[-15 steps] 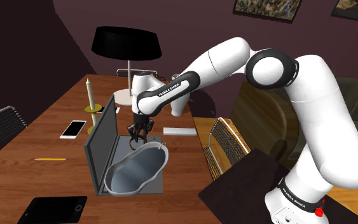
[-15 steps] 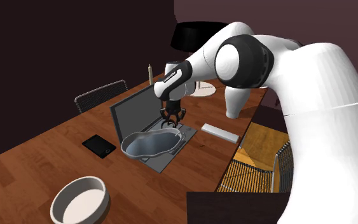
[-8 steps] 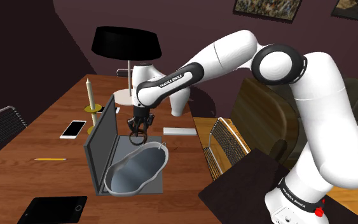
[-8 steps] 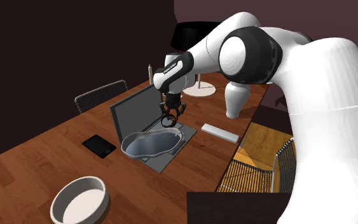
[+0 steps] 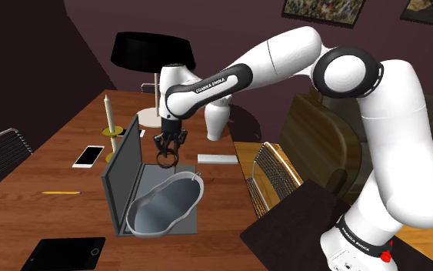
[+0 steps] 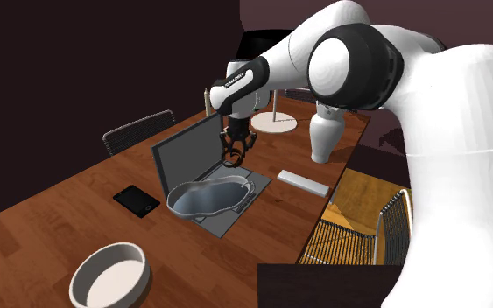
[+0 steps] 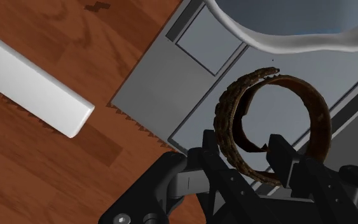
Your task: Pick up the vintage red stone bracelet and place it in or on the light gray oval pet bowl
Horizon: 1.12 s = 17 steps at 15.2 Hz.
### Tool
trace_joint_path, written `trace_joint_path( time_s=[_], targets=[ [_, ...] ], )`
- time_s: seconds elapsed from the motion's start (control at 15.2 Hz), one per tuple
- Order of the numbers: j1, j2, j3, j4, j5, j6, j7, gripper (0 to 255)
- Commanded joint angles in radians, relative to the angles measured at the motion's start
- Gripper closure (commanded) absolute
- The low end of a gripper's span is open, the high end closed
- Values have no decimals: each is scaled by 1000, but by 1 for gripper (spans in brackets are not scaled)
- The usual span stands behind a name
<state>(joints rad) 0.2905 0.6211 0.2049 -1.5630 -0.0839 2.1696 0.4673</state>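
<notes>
Bracelet (image 7: 225, 114) has lifted clear of the laptop (image 6: 183, 156), clamped in my gripper (image 7: 246, 149), so I reckon the pet bowl (image 6: 109, 271) carry comes next.

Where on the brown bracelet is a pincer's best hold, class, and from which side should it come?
Grip the brown bracelet on its thin band, at one spot of the ring, coming edge-on from outside the loop. It is an open hoop with no handle, so only the band is likely to fit between the fingers. The pincer holds it so now, shut on the near arc.
</notes>
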Motion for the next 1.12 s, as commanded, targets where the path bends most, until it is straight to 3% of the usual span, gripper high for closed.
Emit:
trace_joint_path(
  time_s=[0.0,0.59,1.06],
  targets=[
    [0,-11,2,13,2,-24,0,255],
    [-3,-60,8,49,12,-109,-3,255],
    [42,-251,49,-249,34,3,93,255]
  ],
)
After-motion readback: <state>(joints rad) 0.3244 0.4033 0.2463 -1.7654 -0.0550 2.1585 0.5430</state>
